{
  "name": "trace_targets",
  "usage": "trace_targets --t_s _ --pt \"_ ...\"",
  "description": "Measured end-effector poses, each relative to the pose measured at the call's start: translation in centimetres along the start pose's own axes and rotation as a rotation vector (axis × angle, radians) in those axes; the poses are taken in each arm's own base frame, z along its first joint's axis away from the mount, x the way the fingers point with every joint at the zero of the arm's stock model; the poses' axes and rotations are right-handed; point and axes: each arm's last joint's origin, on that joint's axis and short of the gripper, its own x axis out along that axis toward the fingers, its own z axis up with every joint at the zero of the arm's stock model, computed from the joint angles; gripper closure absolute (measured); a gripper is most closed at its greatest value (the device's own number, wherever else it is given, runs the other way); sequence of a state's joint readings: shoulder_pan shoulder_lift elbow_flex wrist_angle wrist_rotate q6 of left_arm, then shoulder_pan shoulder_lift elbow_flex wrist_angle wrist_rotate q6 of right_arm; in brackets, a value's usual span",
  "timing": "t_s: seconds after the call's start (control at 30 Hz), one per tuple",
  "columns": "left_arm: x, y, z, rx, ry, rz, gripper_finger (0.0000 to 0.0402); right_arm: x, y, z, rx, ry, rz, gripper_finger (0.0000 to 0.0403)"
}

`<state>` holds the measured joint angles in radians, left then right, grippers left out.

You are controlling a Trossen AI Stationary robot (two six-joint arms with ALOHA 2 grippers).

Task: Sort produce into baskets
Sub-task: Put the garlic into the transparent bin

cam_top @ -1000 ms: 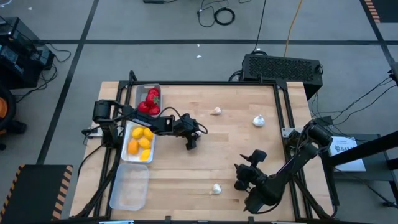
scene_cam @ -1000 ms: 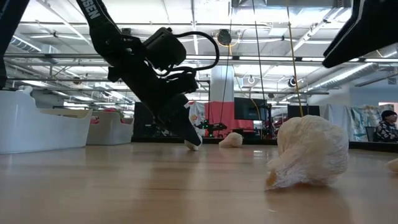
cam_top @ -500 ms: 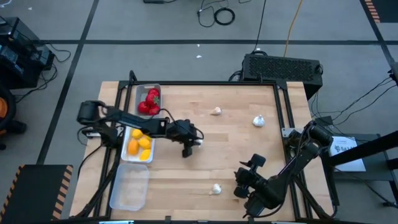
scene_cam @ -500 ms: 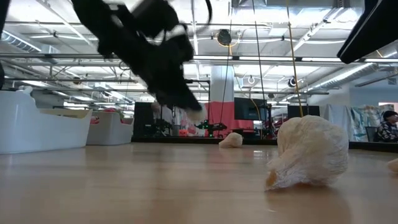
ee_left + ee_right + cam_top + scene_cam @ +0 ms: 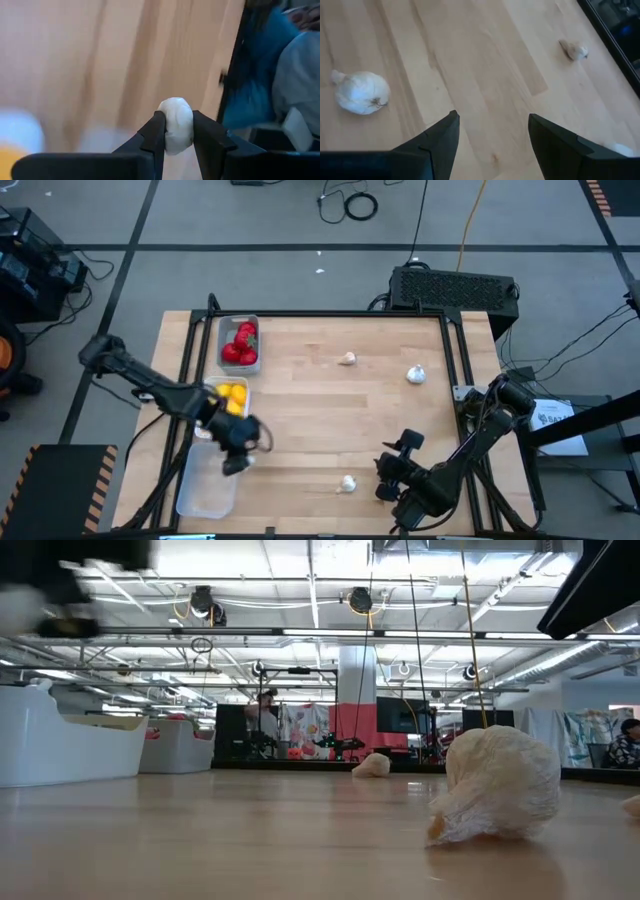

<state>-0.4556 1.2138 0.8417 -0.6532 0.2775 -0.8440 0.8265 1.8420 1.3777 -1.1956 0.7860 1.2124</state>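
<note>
Your left gripper (image 5: 174,131) is clamped on a garlic bulb (image 5: 175,124), now over the near tray's (image 5: 205,490) top edge, having swung off mid-table since a second ago. Right gripper (image 5: 492,131) hangs with fingers apart near the front edge, a bulb (image 5: 348,483) just beside it. Mid-table is clear wood; two bulbs (image 5: 347,359) (image 5: 416,375) sit toward the far side.
</note>
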Motion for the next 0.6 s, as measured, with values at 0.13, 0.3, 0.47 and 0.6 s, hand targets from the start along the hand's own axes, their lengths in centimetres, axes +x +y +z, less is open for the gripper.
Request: trace_targets --t_s 0.13,0.3,0.47,0.6 --pt "0.4 -1.4 -3.0 -0.088 0.107 0.033 0.0312 0.0 0.1 0.0 -0.033 -0.003 0.007 0.0177" --pt "0.9 -1.9 -4.6 -0.15 0.081 0.122 0.0289 0.1 0.1 0.1 -0.085 -0.007 0.004 0.0177" --pt "0.9 -1.7 -5.5 -0.203 0.096 0.187 0.0257 0.1 0.0 0.2 -0.088 -0.008 0.002 0.0177" --pt "0.9 -1.7 -5.8 -0.222 0.104 0.205 0.0233 0.1 0.0 0.2 -0.092 -0.008 0.002 0.0177"
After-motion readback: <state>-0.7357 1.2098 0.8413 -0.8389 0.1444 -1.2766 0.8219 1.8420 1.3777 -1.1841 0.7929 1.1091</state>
